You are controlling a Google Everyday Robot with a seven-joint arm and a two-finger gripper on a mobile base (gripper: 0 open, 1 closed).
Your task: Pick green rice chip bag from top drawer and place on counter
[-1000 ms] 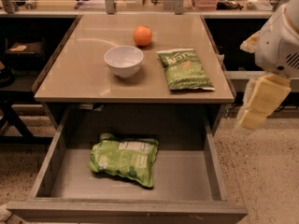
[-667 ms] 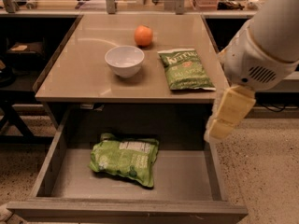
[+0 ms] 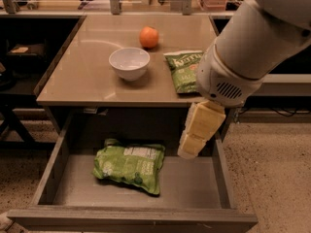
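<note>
Gripper: cream-coloured blocky gripper [image 3: 189, 148] hanging tip-down from the bulky white robot arm [image 3: 243, 52], over the right rear part of the drawer's inside, touching nothing
Gripper state: nothing is in it; whether it is spread or closed does not show
Drawer: wide, shallow grey-brown top drawer [image 3: 194, 186], pulled out, its thick front panel nearest the camera
Chip bag: puffy, crinkled lime-green rice chip bag [image 3: 130, 168] with a white label panel, lying flat on the drawer floor, left of the drawer's centre, apart from the gripper and to its left
Counter: glossy beige-tan counter [image 3: 82, 79] directly above the drawer's rear
Dark bag: flat dark-green snack bag [image 3: 182, 72] with pale lettering, on the counter above the drawer's right rear, its right side hidden by the arm
Bowl: small round white bowl [image 3: 129, 63] on the counter, above the middle of the drawer's rear, just left of the dark bag
Orange: round orange fruit [image 3: 149, 37] on the counter, beyond the bowl, farthest from the drawer's front panel
</note>
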